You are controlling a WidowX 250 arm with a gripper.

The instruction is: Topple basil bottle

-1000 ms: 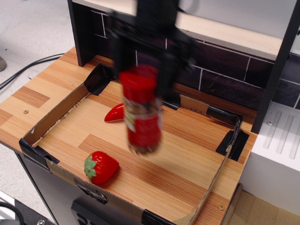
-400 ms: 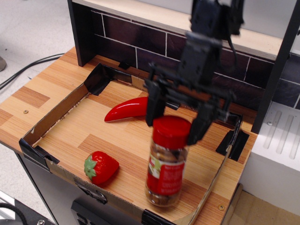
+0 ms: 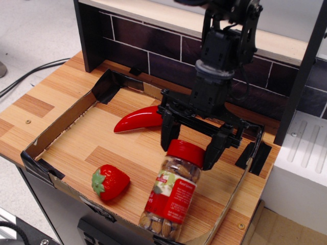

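The basil bottle (image 3: 171, 196), a clear jar with a red lid, a red-and-white label and brown nut-like contents, stands tilted at the front right of the cardboard tray (image 3: 60, 128). Its lid leans back toward the gripper and its base is near the tray's front edge. My gripper (image 3: 190, 148) hangs just above and behind the lid. Its black fingers (image 3: 167, 133) are spread wider than the lid, one on each side, so it is open. I cannot tell whether a finger touches the lid.
A red chili pepper (image 3: 137, 120) lies at the tray's back middle. A toy strawberry (image 3: 110, 182) lies at the front left. A dark tiled back wall (image 3: 127, 51) with a shelf stands behind. A white unit (image 3: 301, 168) stands to the right.
The gripper carried the bottle from mid-air over the tray's centre to the front right and set it down. The fingers have since stayed open and the bottle has tipped from upright to tilted.
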